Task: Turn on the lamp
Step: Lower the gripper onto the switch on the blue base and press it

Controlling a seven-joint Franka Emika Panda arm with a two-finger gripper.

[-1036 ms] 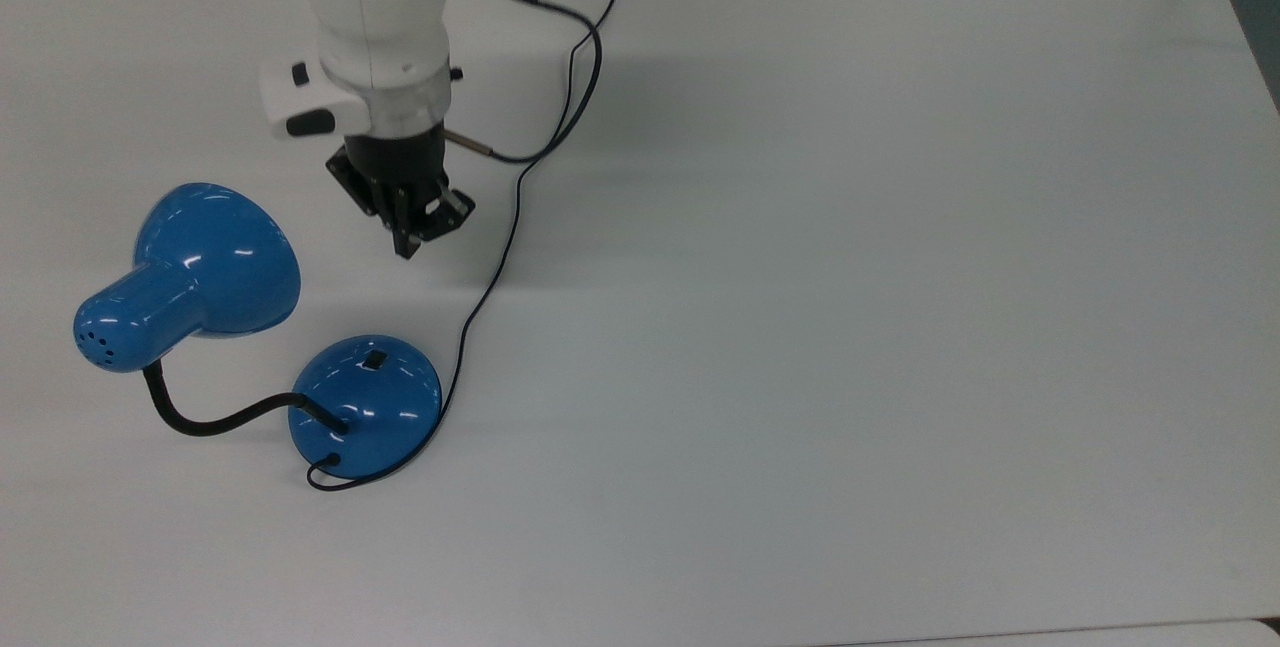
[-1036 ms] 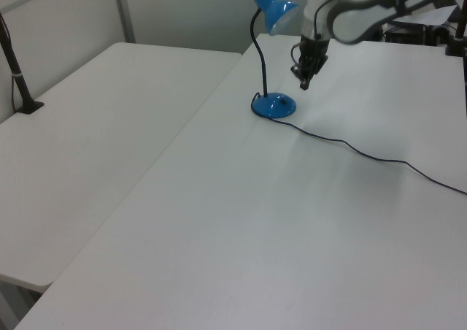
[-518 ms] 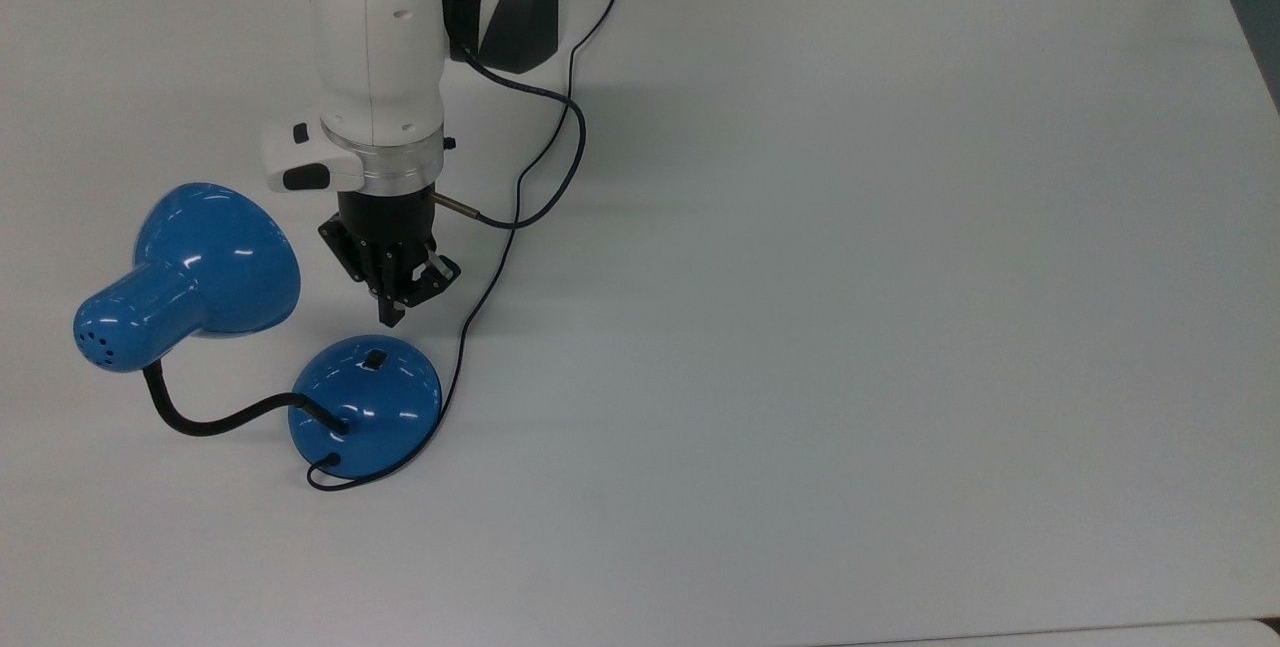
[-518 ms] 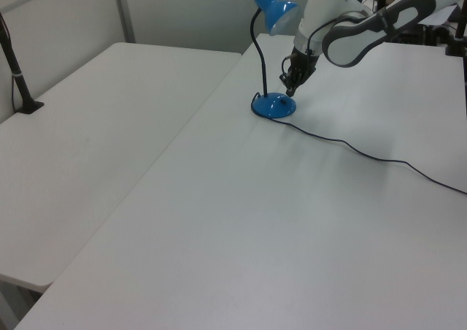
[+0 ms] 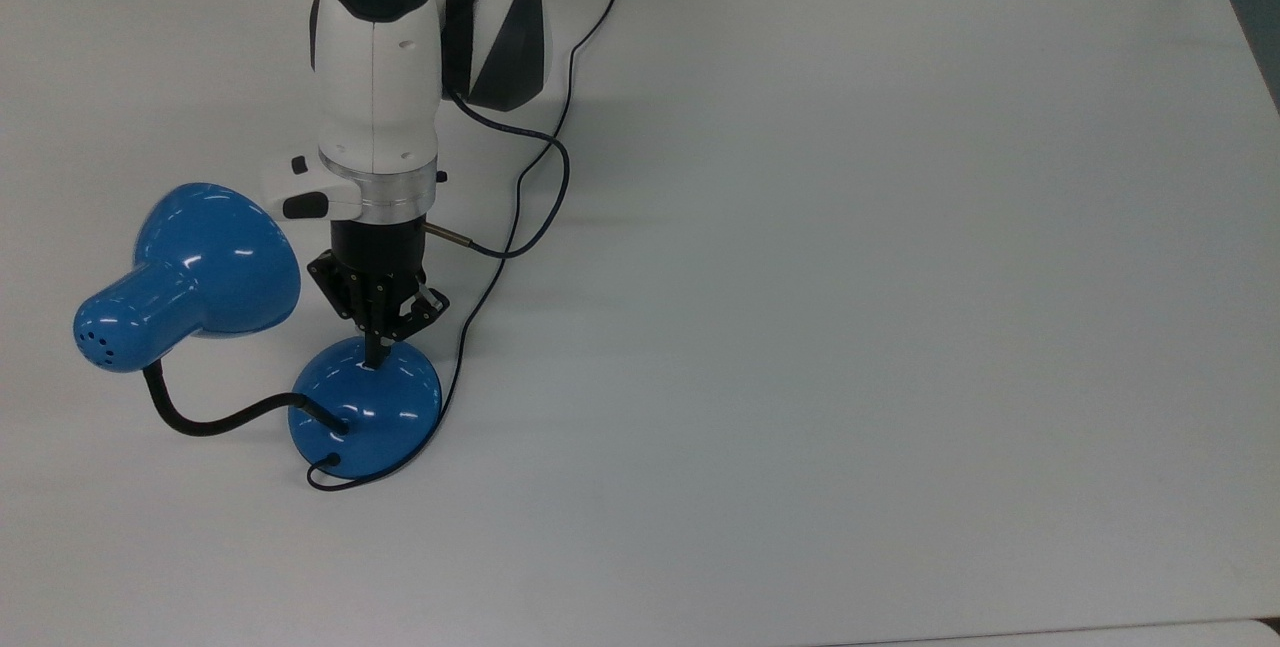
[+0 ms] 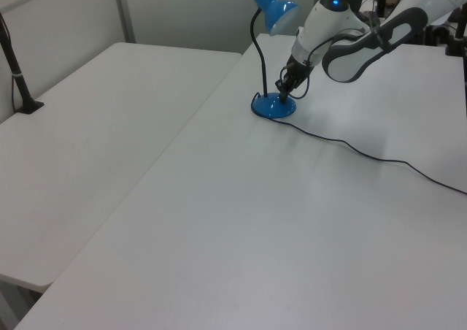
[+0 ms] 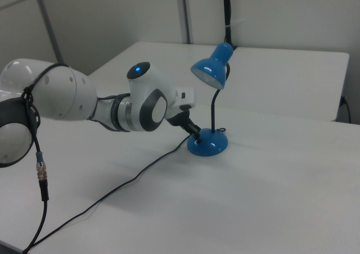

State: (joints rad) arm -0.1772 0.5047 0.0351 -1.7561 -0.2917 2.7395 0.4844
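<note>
Pressing down, the closed hand (image 5: 375, 355) met the lamp (image 5: 366, 405) at its base; glossy and probably light, it could skid on the tabletop (image 5: 850, 277).

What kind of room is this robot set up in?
Probably a lab or office workroom: plain white tables pushed side by side, pale partition walls, and a white robot arm at a glossy blue desk lamp.

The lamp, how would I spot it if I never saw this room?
Find the big white table. By the robot's gripper stands the lamp: shiny blue, with a round base, a bendy black neck and a bell-shaped shade. It is the table's one blue thing.
</note>
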